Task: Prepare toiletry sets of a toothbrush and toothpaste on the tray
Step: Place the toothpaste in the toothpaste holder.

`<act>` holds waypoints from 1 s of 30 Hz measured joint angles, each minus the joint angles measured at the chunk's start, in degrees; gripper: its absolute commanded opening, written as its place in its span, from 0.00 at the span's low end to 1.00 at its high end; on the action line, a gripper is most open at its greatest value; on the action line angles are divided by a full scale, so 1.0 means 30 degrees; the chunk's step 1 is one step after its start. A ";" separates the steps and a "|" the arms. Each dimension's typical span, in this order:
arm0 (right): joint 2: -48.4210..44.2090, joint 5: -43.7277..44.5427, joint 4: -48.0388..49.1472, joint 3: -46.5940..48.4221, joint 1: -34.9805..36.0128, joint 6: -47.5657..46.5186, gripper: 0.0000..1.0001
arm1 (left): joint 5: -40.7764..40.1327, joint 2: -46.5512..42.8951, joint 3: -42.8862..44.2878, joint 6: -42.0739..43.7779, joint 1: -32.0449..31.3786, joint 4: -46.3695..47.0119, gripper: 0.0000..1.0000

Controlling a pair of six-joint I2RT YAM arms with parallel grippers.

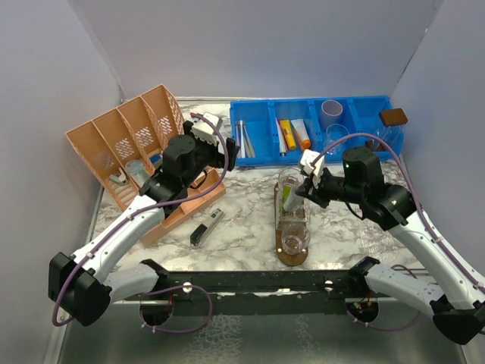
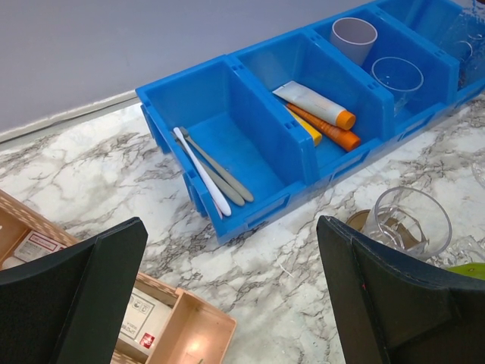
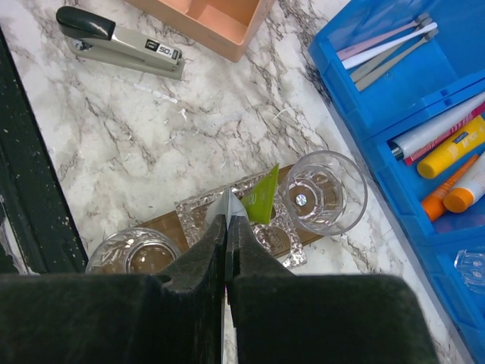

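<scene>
— Where is the toothpaste?

— The right gripper [image 3: 227,226] is clenched on the flat crimped end of the whitish-grey tube [image 3: 263,199]. The tube hangs tilted at the middle tumbler [image 3: 193,216]. I cannot tell whether its cap is inside the rim or just above it.

— And the tray?

— The tray [image 1: 290,260] lies on the marble table [image 1: 242,227] in front of the right arm. It carries three clear tumblers in a row, and the round ones at each end look bare.

— The left side?

— The left gripper [image 2: 231,303] hovers with its fingers spread wide, grasping nothing, near the blue bin [image 2: 227,91]. A few toothbrushes [image 2: 208,171] lie in the bin's end compartment, with more tubes [image 2: 318,106] in the next one.

— Anything else?

— A stapler [image 1: 206,226] lies left of the tray, beside the orange basket [image 1: 125,140].
</scene>
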 measured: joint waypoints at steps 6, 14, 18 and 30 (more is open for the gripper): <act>-0.0007 0.0138 -0.0022 -0.0109 0.0000 -0.0080 0.01 | 0.0007 0.0000 0.0007 -0.0022 0.0000 -0.0022 0.99; -0.0219 0.0109 0.0000 -0.0605 0.0000 -0.0211 0.01 | 0.0007 0.0000 0.0000 -0.0029 0.0000 -0.0022 0.99; -0.0211 0.0073 0.0022 -0.0816 0.0000 -0.0219 0.01 | 0.0007 0.0007 0.0007 -0.0029 0.0000 -0.0022 0.99; 0.0408 -0.0117 0.0306 -0.0940 0.0000 -0.0219 0.01 | 0.0015 0.0007 0.0007 -0.0095 0.0000 -0.0029 0.99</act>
